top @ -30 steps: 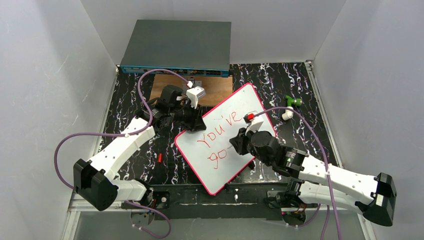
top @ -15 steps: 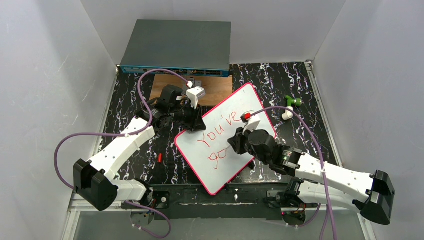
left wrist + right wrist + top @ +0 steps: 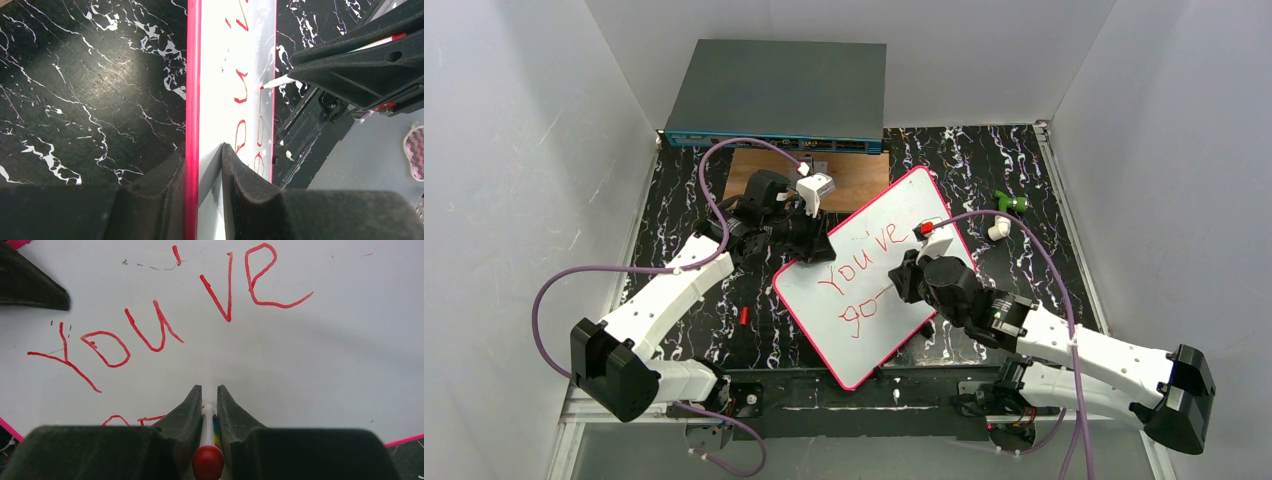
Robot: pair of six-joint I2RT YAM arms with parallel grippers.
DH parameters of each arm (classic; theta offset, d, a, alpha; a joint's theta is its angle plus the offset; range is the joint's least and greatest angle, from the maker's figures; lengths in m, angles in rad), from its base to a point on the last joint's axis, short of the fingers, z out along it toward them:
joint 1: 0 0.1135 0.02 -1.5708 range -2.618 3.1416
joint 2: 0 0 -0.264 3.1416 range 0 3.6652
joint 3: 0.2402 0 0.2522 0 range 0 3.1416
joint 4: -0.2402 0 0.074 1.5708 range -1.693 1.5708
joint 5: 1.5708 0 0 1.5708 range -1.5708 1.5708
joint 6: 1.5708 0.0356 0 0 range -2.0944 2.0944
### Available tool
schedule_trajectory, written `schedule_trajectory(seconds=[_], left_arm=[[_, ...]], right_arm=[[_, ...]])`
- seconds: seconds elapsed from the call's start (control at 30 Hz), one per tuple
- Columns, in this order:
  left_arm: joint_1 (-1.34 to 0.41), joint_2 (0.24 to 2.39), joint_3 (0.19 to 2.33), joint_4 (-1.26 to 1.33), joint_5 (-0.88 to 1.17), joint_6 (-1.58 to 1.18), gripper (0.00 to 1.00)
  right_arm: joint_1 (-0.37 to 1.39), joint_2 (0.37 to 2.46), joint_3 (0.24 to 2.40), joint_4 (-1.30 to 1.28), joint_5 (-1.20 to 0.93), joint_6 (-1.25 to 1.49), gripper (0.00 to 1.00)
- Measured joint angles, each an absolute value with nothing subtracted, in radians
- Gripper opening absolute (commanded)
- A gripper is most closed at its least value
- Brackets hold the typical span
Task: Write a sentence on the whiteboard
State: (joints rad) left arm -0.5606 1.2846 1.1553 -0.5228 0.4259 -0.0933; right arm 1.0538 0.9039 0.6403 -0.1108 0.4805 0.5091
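Whiteboard [image 3: 894, 215]: centre frame, tilted, red "You've go" written. Left gripper [image 3: 824, 248]: fingers pinching its upper-left rim. Right gripper [image 3: 904, 283]: fingers pinching marker [image 3: 208, 460], covering board's right side. Around: grey box [image 3: 779, 90] and wooden board [image 3: 859, 172] above; green piece [image 3: 1009, 202] right.

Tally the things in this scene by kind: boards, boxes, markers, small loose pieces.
Boards: 2, the whiteboard and the wooden board
Grey box: 1
Marker: 1
Small loose pieces: 3, green piece, white piece, red piece
Total: 7
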Motion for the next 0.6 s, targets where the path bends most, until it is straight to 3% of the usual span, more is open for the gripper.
schedule_trajectory(seconds=[0.33,0.6], left_arm=[[-0.561,1.283,1.155,-0.522,0.426,-0.093,0.00],[-0.561,1.283,1.155,-0.522,0.426,-0.093,0.00]], right_arm=[[1.053,0.799,0.641,-0.089,0.412,0.445,0.01],[1.048,0.892,0.668,-0.048,0.390,0.416,0.01]])
